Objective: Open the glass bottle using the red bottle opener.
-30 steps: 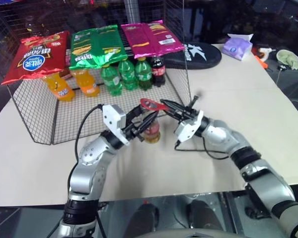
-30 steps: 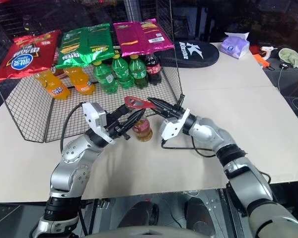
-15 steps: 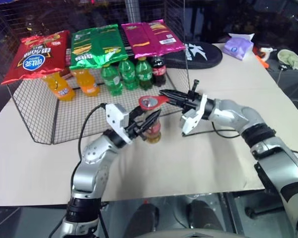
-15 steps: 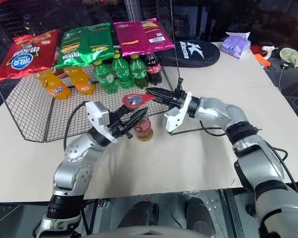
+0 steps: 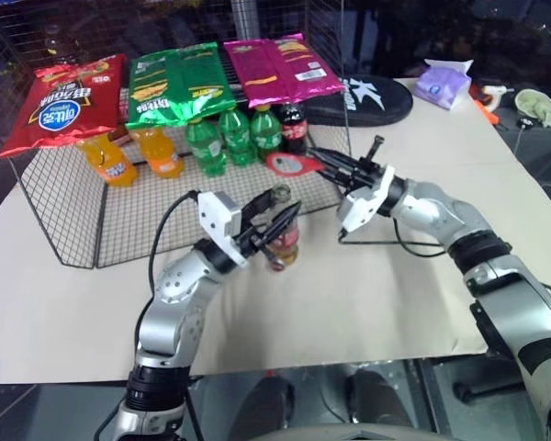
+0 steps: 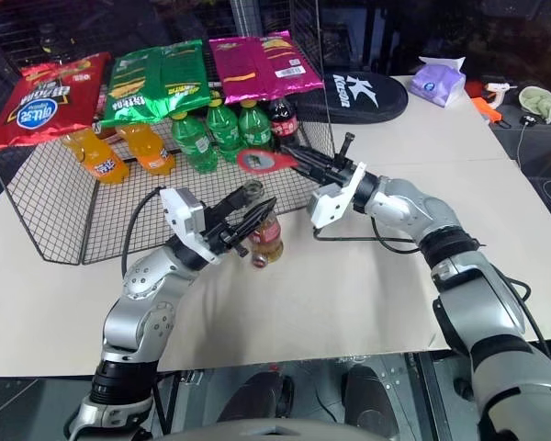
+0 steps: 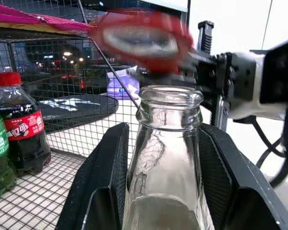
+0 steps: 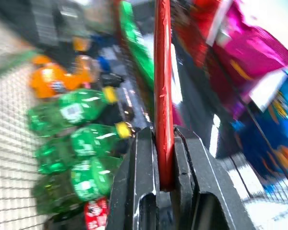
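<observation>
Two end effectors share the work here, and the nearer one, the left end effector (image 5: 274, 219), has its black fingers (image 7: 102, 187) clamped on either side of the glass bottle (image 5: 282, 241), just below the neck. The bottle sits upright near the middle of the tabletop (image 5: 413, 294), just in front of the wire basket (image 5: 64, 220). Its mouth looks bare in the left wrist view, so the cap seems already off, and it can be made out falling beside the lower part of the bottle.

Glass of this kind is rigid, smooth and breakable, and the yellowish liquid adds weight low down. A hold around the shoulder or labelled body, as now, should steady it better than the slim neck; squeezing harder gains little and risks slipping.

At about one o'clock from the bottle's mouth and clear of it, the red bottle opener (image 5: 290, 163) is pinched by its tapered handle in the clenched right end effector (image 5: 332, 166), ring head pointing toward the basket. It is flat, stiff and light, so a firm pinch near the handle end gives the most leverage.

Farther, at eleven o'clock, green soda bottles (image 5: 231, 138) and a dark cola bottle (image 5: 293, 128) stand inside the basket.
</observation>
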